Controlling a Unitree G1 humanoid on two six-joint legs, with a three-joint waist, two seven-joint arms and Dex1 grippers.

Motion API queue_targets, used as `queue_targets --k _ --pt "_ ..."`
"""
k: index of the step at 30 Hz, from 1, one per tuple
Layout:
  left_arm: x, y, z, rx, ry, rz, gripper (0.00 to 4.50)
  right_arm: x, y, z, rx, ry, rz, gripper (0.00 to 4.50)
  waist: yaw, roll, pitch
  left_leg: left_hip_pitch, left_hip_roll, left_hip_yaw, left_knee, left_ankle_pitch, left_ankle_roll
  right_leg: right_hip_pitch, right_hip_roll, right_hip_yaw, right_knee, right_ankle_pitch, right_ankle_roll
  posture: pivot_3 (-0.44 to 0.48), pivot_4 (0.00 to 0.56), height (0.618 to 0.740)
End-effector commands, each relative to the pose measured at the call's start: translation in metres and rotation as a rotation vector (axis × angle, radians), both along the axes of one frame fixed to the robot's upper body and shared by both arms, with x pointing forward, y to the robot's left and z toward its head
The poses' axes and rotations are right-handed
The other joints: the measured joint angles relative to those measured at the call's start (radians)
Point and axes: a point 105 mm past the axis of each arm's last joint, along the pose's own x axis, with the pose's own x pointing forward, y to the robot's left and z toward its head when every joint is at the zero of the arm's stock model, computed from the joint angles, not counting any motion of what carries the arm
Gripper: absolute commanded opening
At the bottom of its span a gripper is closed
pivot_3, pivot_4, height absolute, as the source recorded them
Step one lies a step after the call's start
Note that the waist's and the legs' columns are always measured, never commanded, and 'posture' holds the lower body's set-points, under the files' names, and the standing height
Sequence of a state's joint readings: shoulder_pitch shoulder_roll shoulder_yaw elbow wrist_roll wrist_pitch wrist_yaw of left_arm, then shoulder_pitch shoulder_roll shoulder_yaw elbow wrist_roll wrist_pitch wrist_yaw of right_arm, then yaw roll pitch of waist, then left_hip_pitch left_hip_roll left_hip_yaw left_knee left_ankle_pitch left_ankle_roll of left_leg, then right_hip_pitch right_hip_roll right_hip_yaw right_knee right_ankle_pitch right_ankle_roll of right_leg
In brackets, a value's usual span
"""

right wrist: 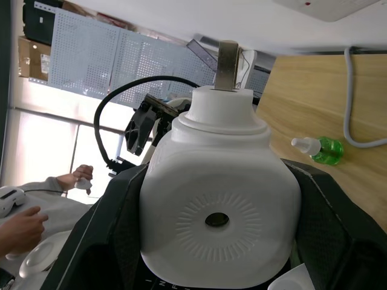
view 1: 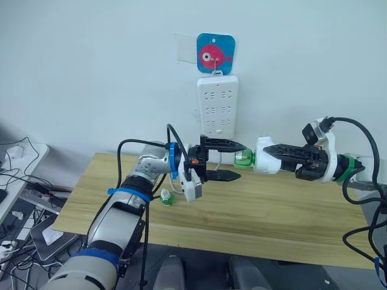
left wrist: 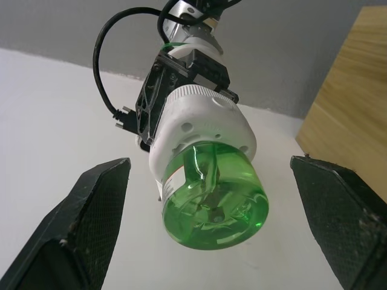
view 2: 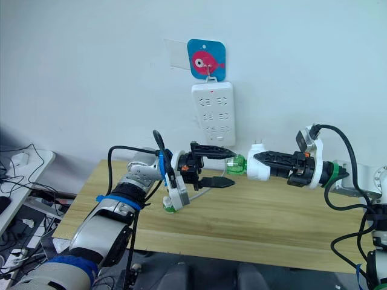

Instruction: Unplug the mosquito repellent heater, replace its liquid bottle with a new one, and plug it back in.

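Light wooden table [view 1: 272, 217] against the white wall, grain running along its length, top mostly bare. One thing stands directly on it: a small green bottle with white cap [view 1: 166, 198], sitting just below and slightly to the outer side of the left gripper [view 1: 227, 161], near that arm's wrist. In the right wrist view the same small green bottle [right wrist: 317, 148] stands upright on the wood, beyond the right gripper's fingers, just beside a grey cable [right wrist: 354, 115] that curves over the tabletop. Well apart from the right gripper [view 1: 269, 157], which hangs above the table's middle.
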State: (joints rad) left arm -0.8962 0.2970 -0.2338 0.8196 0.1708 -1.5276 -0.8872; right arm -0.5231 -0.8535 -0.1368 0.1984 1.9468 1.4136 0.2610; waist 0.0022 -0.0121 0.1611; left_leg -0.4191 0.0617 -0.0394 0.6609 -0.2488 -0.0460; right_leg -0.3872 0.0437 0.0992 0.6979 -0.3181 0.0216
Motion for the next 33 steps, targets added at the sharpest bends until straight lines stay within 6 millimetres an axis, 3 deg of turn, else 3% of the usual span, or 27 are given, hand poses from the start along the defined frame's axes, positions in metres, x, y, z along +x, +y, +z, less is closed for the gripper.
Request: queue_targets --k 1,9,12,17,22,24,33 --pt "-0.001 -0.003 0.011 -0.052 -0.044 -0.020 4.46 -0.006 0.001 0.016 0.039 -0.059 0.035 2.97 -0.002 0.000 0.000 0.000 0.000 0.000 0.000 0.000 0.000 0.000 0.000 0.000 0.000 0.000 0.000 0.015 0.160 0.740" --pt "-0.001 -0.005 0.014 -0.065 -0.068 -0.024 4.46 -0.006 0.001 0.016 0.037 -0.059 0.037 2.97 -0.003 0.000 0.000 0.000 0.000 0.000 0.000 0.000 0.000 0.000 0.000 0.000 0.000 0.000 0.000 0.015 0.159 0.740" --pt "0.000 -0.005 0.014 -0.065 -0.065 -0.019 3.86 -0.006 0.001 0.016 0.036 -0.058 0.040 2.97 -0.003 0.000 0.000 0.000 0.000 0.000 0.000 0.000 0.000 0.000 0.000 0.000 0.000 0.000 0.000 0.016 0.158 0.740" --pt "0.003 -0.004 0.013 -0.060 -0.061 -0.006 2.29 -0.007 0.001 0.016 0.036 -0.058 0.044 2.97 -0.003 0.000 0.000 0.000 0.000 0.000 0.000 0.000 0.000 0.000 0.000 0.000 0.001 0.000 0.000 0.017 0.159 0.740" --pt "0.006 -0.005 0.015 -0.080 -0.020 0.008 2.21 -0.007 0.001 0.016 0.034 -0.056 0.048 2.97 -0.003 0.000 0.000 0.000 0.000 0.000 0.000 0.000 0.000 0.000 0.000 0.000 0.001 0.000 0.000 0.017 0.159 0.740" --pt "0.010 -0.011 0.015 -0.105 0.150 0.028 2.21 -0.008 0.001 0.016 0.023 -0.056 0.049 2.97 -0.004 0.000 0.000 0.000 0.000 0.000 0.000 0.000 0.000 0.000 0.000 0.000 0.001 0.000 0.000 0.017 0.159 0.740" --pt "0.002 -0.011 0.029 0.121 1.572 -0.147 2.21 -0.022 0.010 0.009 -0.082 -0.101 0.074 2.97 -0.025 0.003 0.002 0.000 0.002 -0.009 0.000 0.001 0.001 0.000 0.003 -0.006 0.005 0.000 0.000 0.022 0.152 0.740"
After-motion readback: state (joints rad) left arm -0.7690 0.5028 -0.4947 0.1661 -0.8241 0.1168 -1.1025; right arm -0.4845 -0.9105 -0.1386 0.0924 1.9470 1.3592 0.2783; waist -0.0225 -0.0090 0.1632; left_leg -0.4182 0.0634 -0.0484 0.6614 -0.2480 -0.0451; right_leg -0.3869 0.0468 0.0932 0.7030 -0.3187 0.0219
